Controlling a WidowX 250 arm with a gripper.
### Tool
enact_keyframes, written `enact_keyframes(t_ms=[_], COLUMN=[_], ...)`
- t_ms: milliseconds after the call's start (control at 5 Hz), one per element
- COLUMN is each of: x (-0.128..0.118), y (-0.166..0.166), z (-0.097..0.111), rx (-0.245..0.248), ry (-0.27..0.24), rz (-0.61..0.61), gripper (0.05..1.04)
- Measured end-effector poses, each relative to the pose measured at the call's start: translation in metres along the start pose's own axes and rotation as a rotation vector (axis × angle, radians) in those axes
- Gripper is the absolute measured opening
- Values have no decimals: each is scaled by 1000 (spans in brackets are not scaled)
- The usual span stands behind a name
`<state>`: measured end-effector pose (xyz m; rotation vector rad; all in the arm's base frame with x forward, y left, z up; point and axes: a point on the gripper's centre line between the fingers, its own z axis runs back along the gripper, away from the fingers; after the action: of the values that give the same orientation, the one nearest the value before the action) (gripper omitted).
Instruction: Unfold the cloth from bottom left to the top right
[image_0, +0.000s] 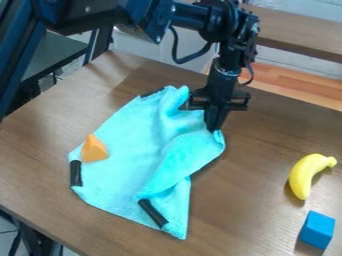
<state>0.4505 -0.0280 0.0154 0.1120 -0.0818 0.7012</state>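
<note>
While the end effector (214, 125) grips the right edge of the turquoise cloth (137, 137), most of the fabric spreads toward the view's lower left.
On the brown worktop (247, 205), the cloth's long axis runs from upper centre to a pointed bottom corner, and a loose fold slants down and left from the closed fingertips. Opening it toward the top right probably calls for a pull away from that bulk.

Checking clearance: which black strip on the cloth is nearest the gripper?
The top-edge strip; the left-edge strip and bottom-corner strip both lie farther from the gripper.
</note>
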Motion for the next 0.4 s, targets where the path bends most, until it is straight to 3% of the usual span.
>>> enact_keyframes(t_ms=[400], x=[-11], y=[-27], z=[9], rx=[-56], ry=[-45], rz=[-38], gripper=[51])
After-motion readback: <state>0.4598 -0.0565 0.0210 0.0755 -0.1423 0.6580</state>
